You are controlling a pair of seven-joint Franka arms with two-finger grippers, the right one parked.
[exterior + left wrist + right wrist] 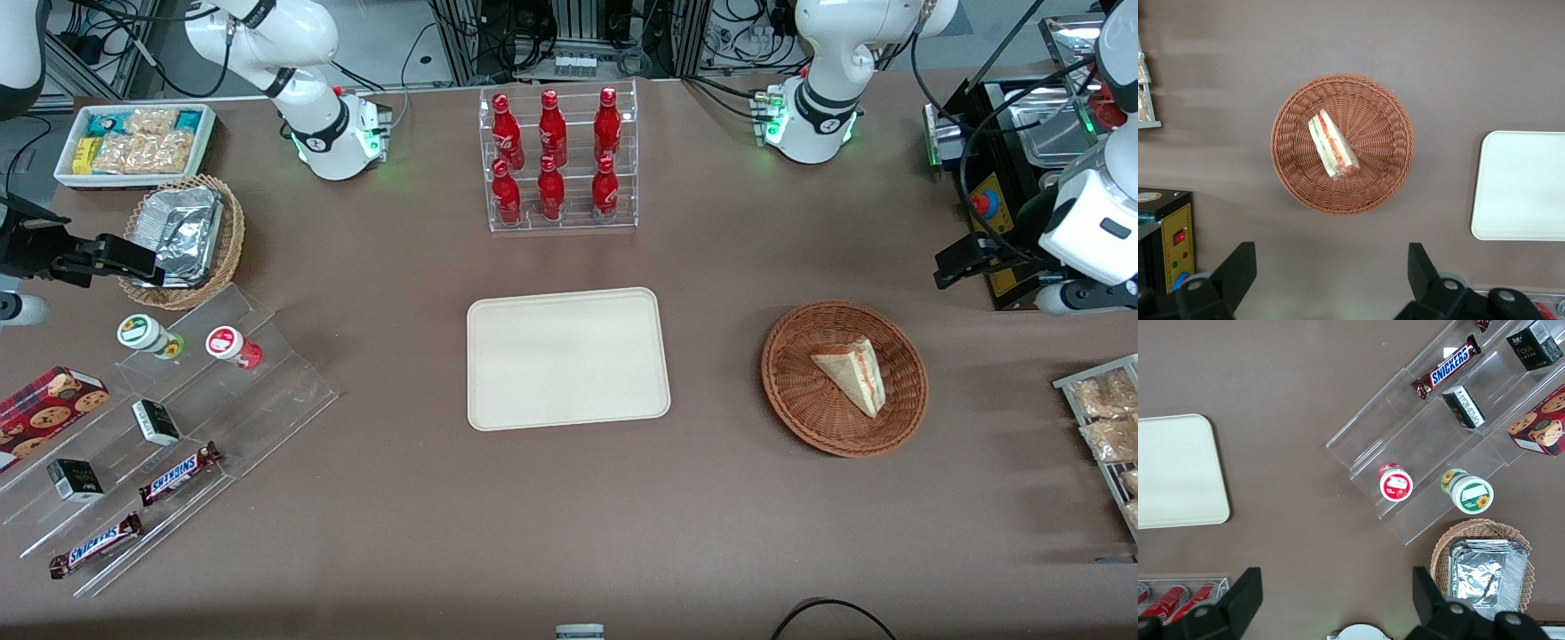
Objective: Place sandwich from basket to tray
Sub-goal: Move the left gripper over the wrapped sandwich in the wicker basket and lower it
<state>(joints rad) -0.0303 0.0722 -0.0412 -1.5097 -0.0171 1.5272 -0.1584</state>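
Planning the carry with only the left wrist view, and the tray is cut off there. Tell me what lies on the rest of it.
Observer: Nothing. The front view shows the whole tray bare.
Operator: Name whatever stands closest to it.
Observer: A clear rack of red bottles, farther from the front camera than the tray and apart from it.
Operator: Place the claw against the basket.
Observer: The open claw is off the basket, toward the working arm's end and farther from the front camera. The sandwich lies in the basket.
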